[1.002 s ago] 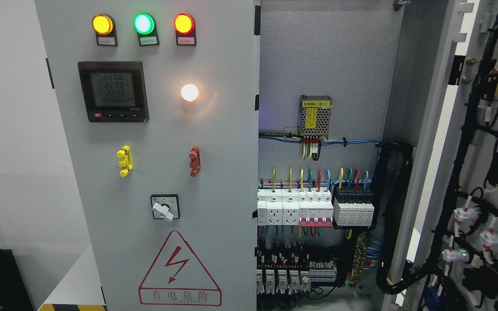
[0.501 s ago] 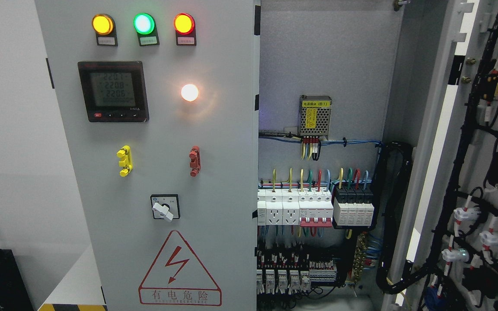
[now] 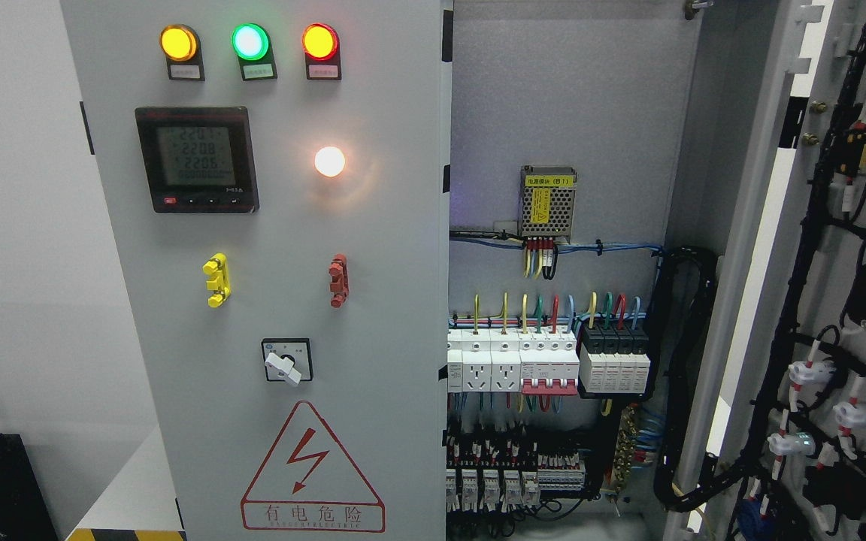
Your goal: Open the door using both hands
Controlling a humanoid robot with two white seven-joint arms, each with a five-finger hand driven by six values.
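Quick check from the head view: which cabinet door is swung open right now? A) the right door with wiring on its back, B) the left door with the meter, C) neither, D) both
A: the right door stands swung out, baring the breakers; the left door with the meter faces the camera, shut.

The left door [image 3: 388, 300] is matt grey painted sheet metal, smooth. Its meter [image 3: 197, 159] has a glossy black plastic face. The yellow handle [image 3: 216, 279] and red handle [image 3: 338, 279] look like plastic. The power supply [image 3: 548, 200] wears perforated bare metal.
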